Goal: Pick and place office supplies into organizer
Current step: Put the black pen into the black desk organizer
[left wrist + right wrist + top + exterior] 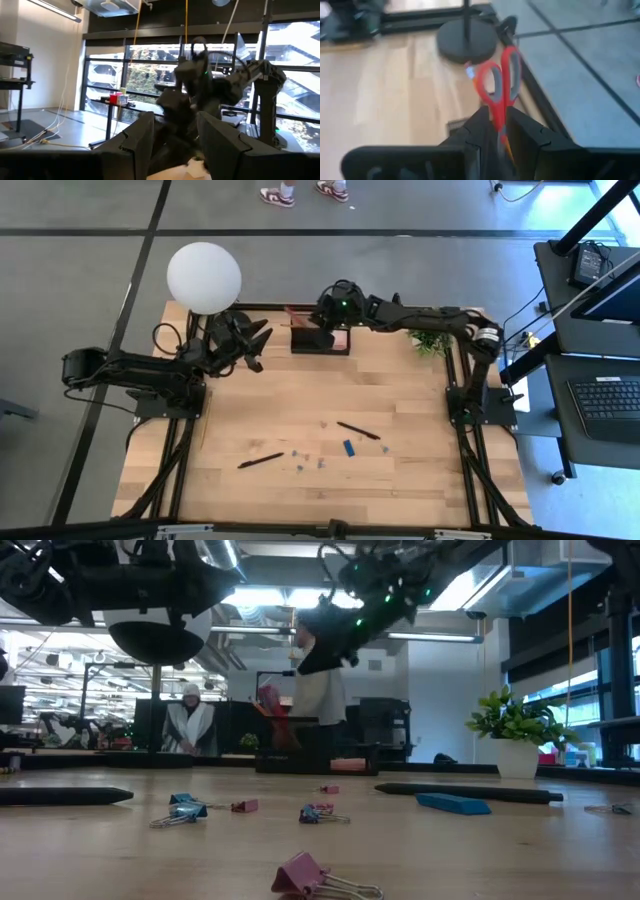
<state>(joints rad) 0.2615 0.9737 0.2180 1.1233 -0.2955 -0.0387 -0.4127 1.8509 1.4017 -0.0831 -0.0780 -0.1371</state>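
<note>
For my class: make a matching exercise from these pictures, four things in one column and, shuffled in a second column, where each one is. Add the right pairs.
Things:
1. scissors
2. blue block
3. potted plant
4. lamp globe

Places:
A. far left corner of the table
B. lying flat on the near half of the table, between two pens
C. standing in the organizer, below the right gripper
D. far right edge, beside the right arm

Pairs: 1-C, 2-B, 3-D, 4-A

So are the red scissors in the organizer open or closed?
Closed: in the right wrist view the scissors show both red handle loops side by side, touching.
</note>
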